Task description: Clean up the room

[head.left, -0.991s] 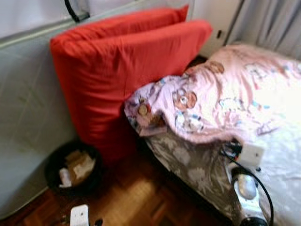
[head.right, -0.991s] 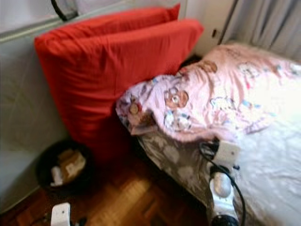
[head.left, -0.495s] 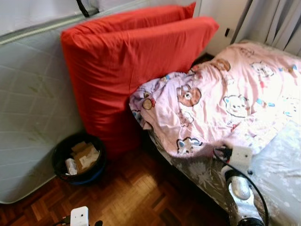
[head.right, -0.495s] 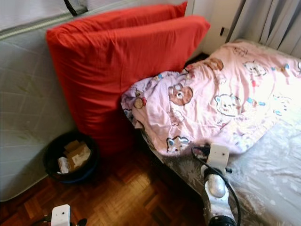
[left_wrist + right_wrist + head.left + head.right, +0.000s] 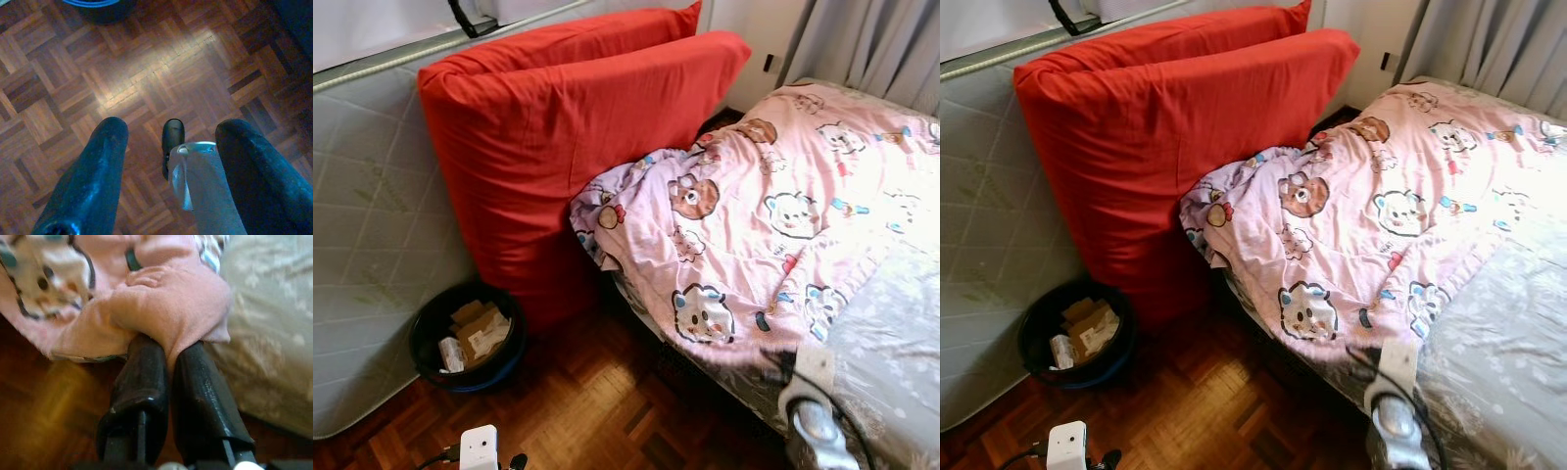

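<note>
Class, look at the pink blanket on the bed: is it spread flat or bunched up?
Bunched. The blanket lies rumpled in folds, one corner hanging off the bed edge, and the right gripper is shut on a pinch of it.

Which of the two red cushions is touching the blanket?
The front cushion, nearer the bed: the pink bear blanket bunches against its lower right side. The rear cushion shows just above it.

Right pincer (image 5: 168, 352) tips buried under pink blanket (image 5: 166, 308) fold.
</note>
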Available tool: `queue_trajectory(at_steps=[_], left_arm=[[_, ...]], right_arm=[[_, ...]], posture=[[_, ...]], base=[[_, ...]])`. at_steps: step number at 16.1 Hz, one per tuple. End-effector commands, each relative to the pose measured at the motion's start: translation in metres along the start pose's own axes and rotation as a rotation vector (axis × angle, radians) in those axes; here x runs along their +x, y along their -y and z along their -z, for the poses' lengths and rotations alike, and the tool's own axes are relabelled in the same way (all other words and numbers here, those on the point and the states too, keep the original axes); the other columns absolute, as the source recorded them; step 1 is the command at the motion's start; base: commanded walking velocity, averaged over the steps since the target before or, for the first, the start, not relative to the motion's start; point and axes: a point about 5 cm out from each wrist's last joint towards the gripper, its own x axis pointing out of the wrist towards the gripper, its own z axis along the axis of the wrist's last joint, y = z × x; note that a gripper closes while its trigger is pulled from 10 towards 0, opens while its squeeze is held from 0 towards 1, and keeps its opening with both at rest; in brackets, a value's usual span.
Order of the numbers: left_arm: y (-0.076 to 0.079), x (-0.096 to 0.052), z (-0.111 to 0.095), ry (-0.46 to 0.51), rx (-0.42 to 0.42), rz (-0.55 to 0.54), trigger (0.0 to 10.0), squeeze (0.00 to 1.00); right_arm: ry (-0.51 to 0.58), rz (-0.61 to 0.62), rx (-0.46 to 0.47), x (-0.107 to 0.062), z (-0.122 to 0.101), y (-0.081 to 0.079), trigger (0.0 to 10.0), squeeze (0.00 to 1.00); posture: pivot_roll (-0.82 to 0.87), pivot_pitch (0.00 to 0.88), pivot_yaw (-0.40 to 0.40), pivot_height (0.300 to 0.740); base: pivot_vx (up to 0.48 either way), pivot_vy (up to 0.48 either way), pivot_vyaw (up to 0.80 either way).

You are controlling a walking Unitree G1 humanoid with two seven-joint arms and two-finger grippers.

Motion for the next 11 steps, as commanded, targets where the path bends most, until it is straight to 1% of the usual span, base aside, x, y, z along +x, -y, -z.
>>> queue_trajectory(at_steps=[1, 4, 5, 6, 7, 8, 10, 11], left_arm=[[-0.004, -0.002, 0.008, -0.032, 0.011, -0.006, 10.0, 0.0], [-0.005, -0.002, 0.008, -0.033, 0.017, -0.006, 10.0, 0.0], [-0.005, -0.002, 0.008, -0.033, 0.019, -0.005, 10.0, 0.0], [-0.005, -0.002, 0.007, -0.033, 0.021, -0.005, 10.0, 0.0], [-0.005, -0.002, 0.007, -0.033, 0.024, -0.004, 10.0, 0.0], [-0.005, -0.002, 0.007, -0.033, 0.026, -0.003, 10.0, 0.0], [-0.005, -0.002, 0.007, -0.033, 0.028, -0.003, 10.0, 0.0], [-0.005, -0.002, 0.007, -0.033, 0.038, -0.001, 10.0, 0.0]], right_arm=[[-0.073, 0.019, -0.001, -0.002, 0.015, 0.008, 10.0, 0.0], [-0.132, -0.009, 0.004, -0.007, 0.03, 0.007, 10.0, 0.0], [-0.166, -0.021, 0.002, -0.01, 0.039, 0.007, 10.0, 0.0], [-0.178, -0.023, 0.001, -0.011, 0.042, 0.008, 10.0, 0.0], [-0.196, -0.03, 0.004, -0.013, 0.049, 0.008, 10.0, 0.07], [-0.212, -0.048, 0.006, -0.015, 0.053, 0.007, 10.0, 1.0], [-0.23, -0.054, -0.001, -0.018, 0.059, 0.007, 10.0, 1.0], [-0.264, -0.048, -0.016, -0.021, 0.067, 0.01, 10.0, 1.0]], posture=[[0.0, 0.1, -0.008, 0.74], [0.0, 0.101, -0.007, 0.74], [0.01, 0.1, -0.006, 0.74], [0.01, 0.1, -0.006, 0.74], [0.01, 0.1, -0.006, 0.74], [0.01, 0.101, -0.005, 0.74], [0.01, 0.1, -0.004, 0.74], [0.01, 0.098, -0.003, 0.74]], base=[[0.0, 0.0, 0.0], [0.0, 0.0, 0.0], [0.0, 0.0, 0.0], [0.0, 0.0, 0.0], [0.0, 0.0, 0.0], [0.0, 0.0, 0.0], [0.0, 0.0, 0.0], [0.0, 0.0, 0.0]])
